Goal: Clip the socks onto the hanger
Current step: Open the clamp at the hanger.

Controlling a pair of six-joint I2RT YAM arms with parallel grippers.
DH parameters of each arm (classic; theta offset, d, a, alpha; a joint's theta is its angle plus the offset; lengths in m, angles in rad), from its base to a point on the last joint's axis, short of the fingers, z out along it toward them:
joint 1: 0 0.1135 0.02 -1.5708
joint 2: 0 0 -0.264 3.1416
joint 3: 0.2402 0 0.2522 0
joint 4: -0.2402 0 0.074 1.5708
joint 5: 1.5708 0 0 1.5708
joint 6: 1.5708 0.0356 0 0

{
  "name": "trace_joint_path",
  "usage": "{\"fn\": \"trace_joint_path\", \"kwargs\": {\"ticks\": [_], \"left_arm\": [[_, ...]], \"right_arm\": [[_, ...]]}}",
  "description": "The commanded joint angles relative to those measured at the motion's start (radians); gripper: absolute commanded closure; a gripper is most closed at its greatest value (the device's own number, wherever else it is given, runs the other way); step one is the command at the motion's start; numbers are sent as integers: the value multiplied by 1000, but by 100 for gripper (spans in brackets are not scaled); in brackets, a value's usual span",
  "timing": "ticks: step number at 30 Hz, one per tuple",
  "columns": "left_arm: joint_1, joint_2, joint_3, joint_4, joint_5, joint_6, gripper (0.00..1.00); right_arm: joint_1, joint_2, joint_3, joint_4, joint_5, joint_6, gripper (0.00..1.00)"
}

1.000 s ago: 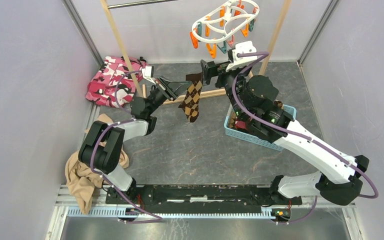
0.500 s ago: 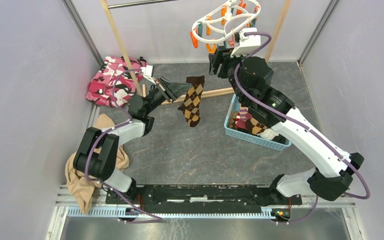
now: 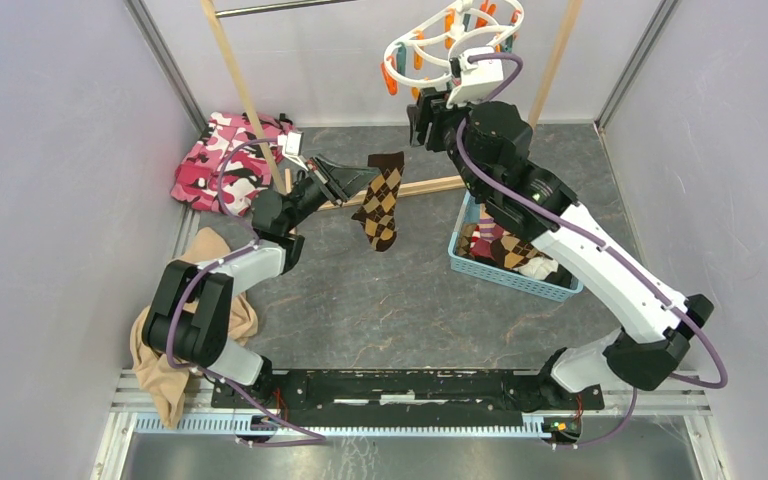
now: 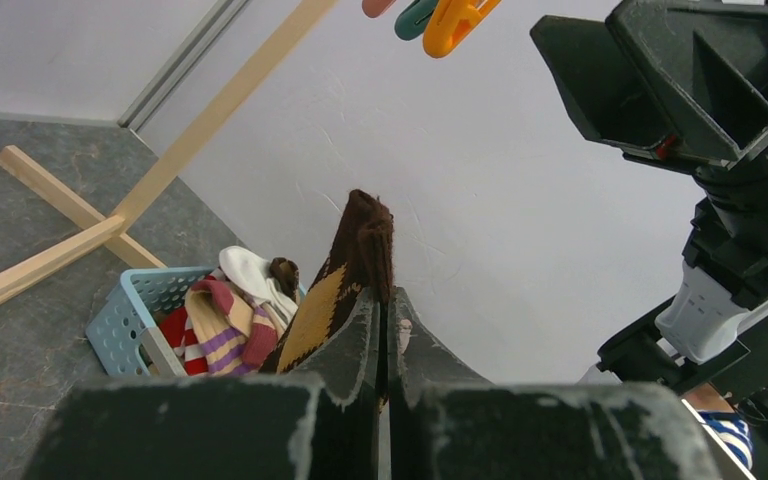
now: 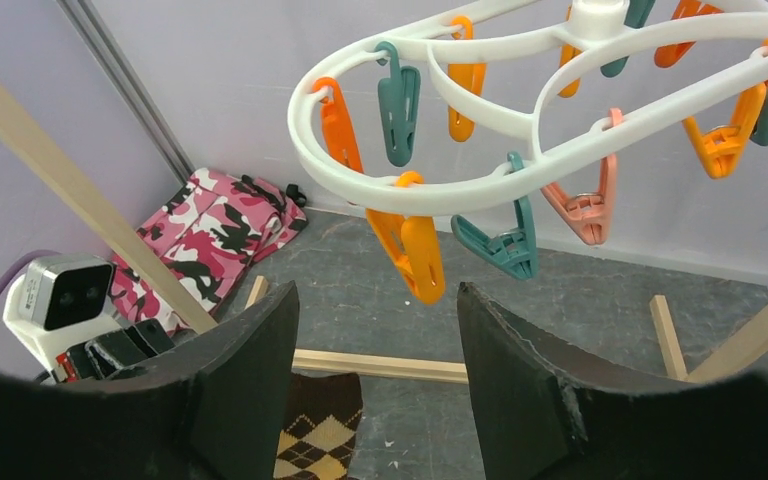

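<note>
Grey table [image 3: 390, 300], pale walls all round. Top view: left tool [image 3: 348, 180] is clenched on an argyle sock [image 3: 381, 205] dangling over the table, and right tool [image 3: 426, 125] is up just under the hanger [image 3: 396, 50]. A basket [image 3: 510, 275] sits by the right arm.

Left wrist: left tool [image 4: 385, 305] is pinched tight on the sock [image 4: 355, 255], with the basket [image 4: 125, 310] of socks [image 4: 225, 310] beyond.

Right wrist: right tool [image 5: 375, 300] is gaping and holds nothing, while an orange peg [image 5: 412, 250] on the hanger [image 5: 470, 192] hangs between its tips.
</note>
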Motion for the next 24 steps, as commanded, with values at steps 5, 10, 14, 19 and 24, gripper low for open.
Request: {"fn": "trace_joint_path", "kwargs": {"ticks": [5, 10, 14, 19, 24], "left_arm": [[7, -46, 48, -15, 63, 93, 98], [7, -60, 59, -25, 117, 166, 98], [7, -77, 46, -3, 148, 214, 98], [7, -107, 33, -38, 142, 272, 98], [7, -133, 26, -85, 132, 318, 98]], "right_arm": [[-62, -194, -178, 142, -85, -30, 35], [-140, -302, -319, 217, -182, -131, 28], [-218, -384, -490, 374, -306, -267, 20], [-311, -410, -587, 463, -440, -305, 23], [-320, -419, -701, 625, -584, -444, 31]]}}
